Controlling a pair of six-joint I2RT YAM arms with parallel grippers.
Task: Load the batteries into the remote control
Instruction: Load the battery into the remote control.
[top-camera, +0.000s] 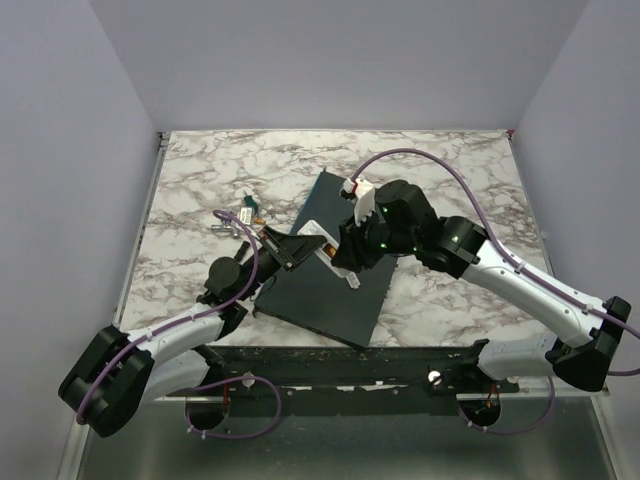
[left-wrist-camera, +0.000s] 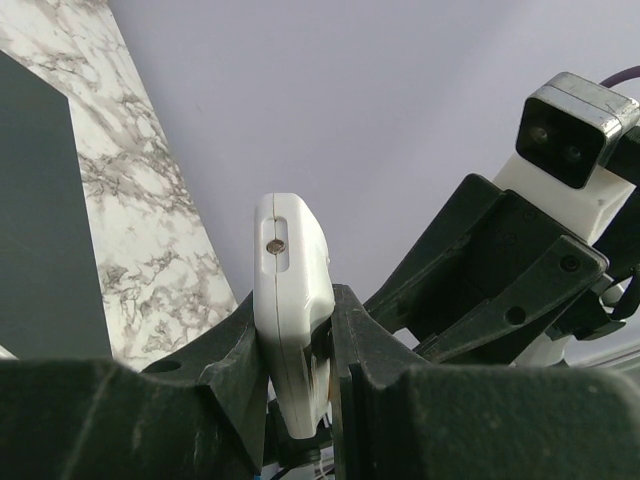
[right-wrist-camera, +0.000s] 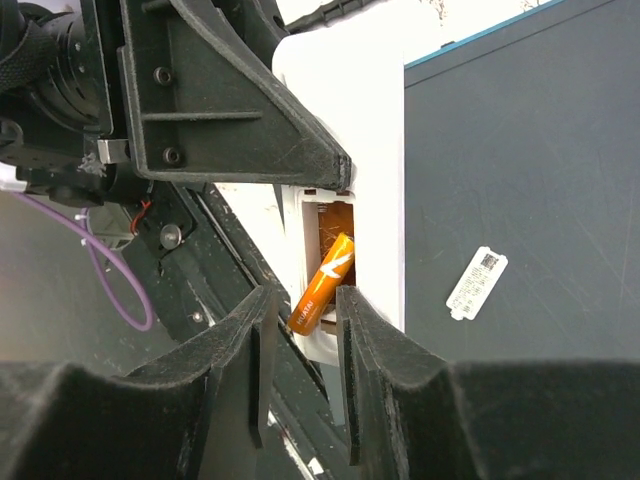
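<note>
Seating the tilted orange cylindrical battery (right-wrist-camera: 325, 280) means pressing its 6 o'clock end; right gripper (right-wrist-camera: 305, 305) apart, left gripper (left-wrist-camera: 298, 340) clamping white oblong remote (left-wrist-camera: 290, 270).

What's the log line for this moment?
left gripper: shut on remote control | right gripper: open, straddling battery | battery: tilted in bay, not seated flat | step: loading unfinished

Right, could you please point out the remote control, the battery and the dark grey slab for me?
remote control (left-wrist-camera: 290, 300): left wrist view, on its narrow white edge.
battery (right-wrist-camera: 322, 285): right wrist view, on the middle of its orange body.
dark grey slab (top-camera: 325, 300): top external view, on a bare near part.
</note>
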